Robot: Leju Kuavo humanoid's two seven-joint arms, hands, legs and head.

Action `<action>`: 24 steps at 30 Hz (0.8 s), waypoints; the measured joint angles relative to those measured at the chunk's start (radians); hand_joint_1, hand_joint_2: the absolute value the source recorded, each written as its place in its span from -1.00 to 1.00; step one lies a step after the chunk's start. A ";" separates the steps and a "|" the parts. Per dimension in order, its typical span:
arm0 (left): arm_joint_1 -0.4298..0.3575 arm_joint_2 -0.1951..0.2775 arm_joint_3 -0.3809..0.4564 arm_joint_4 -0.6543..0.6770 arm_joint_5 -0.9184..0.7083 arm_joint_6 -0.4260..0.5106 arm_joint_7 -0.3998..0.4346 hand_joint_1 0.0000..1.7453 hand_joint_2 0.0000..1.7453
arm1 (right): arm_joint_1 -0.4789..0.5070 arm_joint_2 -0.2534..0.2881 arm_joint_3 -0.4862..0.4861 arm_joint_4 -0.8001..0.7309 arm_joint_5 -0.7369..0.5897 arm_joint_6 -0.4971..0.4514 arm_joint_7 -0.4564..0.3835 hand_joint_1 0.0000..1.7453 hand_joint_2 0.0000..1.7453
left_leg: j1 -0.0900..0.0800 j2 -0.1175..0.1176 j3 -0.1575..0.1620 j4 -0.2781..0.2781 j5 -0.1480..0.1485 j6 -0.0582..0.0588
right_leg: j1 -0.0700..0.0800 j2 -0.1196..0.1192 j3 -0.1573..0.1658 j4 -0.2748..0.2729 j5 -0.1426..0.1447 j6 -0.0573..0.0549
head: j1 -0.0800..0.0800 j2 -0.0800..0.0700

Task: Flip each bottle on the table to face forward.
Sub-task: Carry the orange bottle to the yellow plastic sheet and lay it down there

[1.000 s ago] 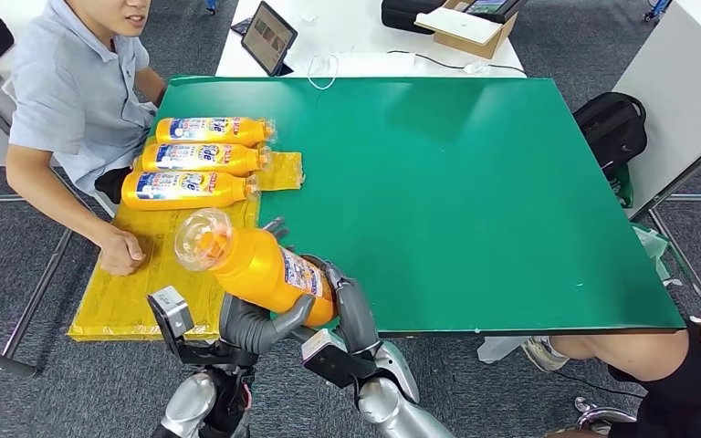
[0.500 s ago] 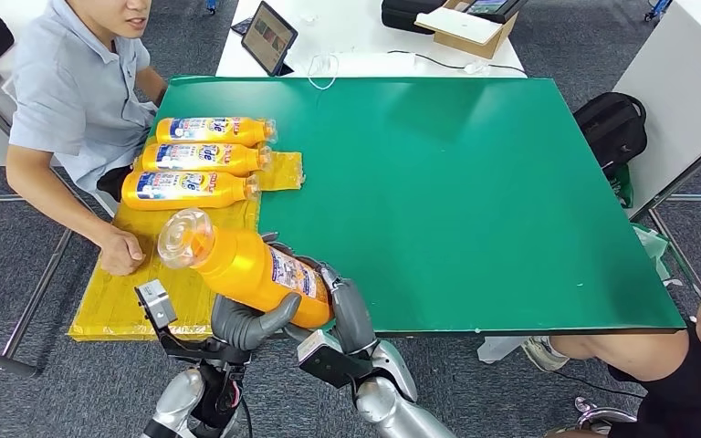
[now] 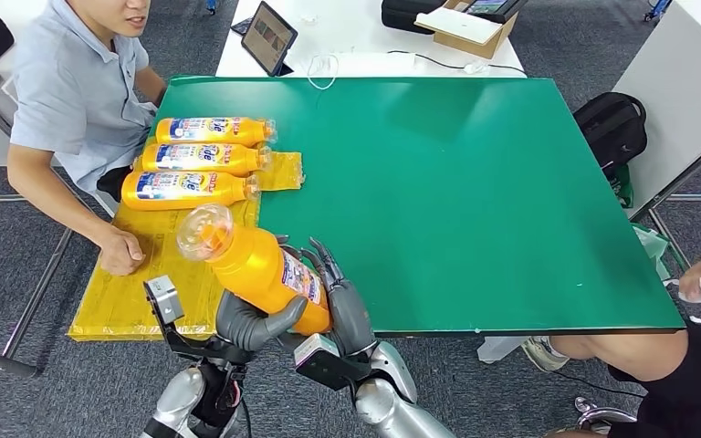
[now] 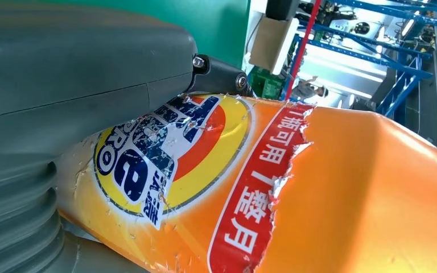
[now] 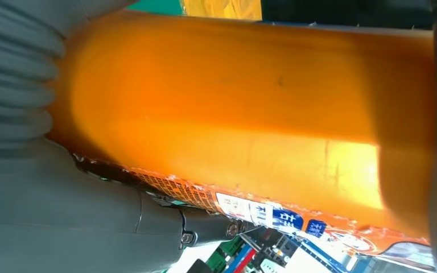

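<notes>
Gripping orange bottle (image 3: 265,269), torn label: left robot hand (image 3: 251,324); right robot hand (image 3: 342,306) is open.

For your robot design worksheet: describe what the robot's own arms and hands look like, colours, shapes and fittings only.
Both arms are rounded shiny silver segments with black joints. The left hand and right hand are matt dark grey, with thick smooth thumbs and darker slim fingers. A boxy black camera block with a pale face sits at each wrist. Close up, each hand has a grey ribbed cover and small silver screws.

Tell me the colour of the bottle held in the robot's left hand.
Orange, with a clear cap; the bottle shows best in the head view.
</notes>
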 joint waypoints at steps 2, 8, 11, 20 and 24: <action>-0.003 0.000 0.000 0.001 -0.020 0.027 -0.006 1.00 1.00 | 0.000 0.000 0.001 -0.001 0.002 -0.014 0.000 -1.00 -1.00 | 0.000 0.000 0.000 0.000 0.000 0.000 | 0.000 0.000 0.000 0.000 0.000 0.000 | 0.000 0.000; -0.071 0.003 0.039 0.043 -0.221 0.286 -0.042 1.00 1.00 | 0.006 -0.012 0.020 -0.040 0.015 -0.166 0.000 -1.00 -1.00 | 0.000 0.000 0.000 0.000 0.000 0.000 | 0.000 0.000 0.000 0.000 0.000 0.000 | 0.000 0.000; -0.110 0.012 0.090 0.079 -0.282 0.360 -0.053 1.00 1.00 | 0.027 -0.024 -0.002 -0.086 0.036 -0.210 0.000 -1.00 -1.00 | 0.000 0.000 0.000 0.000 0.001 0.000 | 0.000 0.000 0.000 0.000 0.000 0.000 | 0.000 0.000; -0.182 0.034 0.176 0.145 -0.540 0.548 -0.056 1.00 1.00 | 0.093 -0.021 -0.137 -0.241 0.108 -0.221 0.000 -1.00 -1.00 | 0.000 -0.001 -0.001 0.000 0.001 0.000 | 0.000 -0.001 -0.001 0.000 0.000 0.000 | 0.000 0.000; -0.310 0.043 0.175 0.277 -0.826 0.657 0.001 1.00 1.00 | 0.100 -0.015 -0.164 -0.321 0.071 -0.221 0.000 -1.00 -1.00 | 0.000 -0.001 -0.001 0.000 0.002 0.000 | 0.000 -0.001 -0.001 0.000 0.001 0.000 | 0.000 0.000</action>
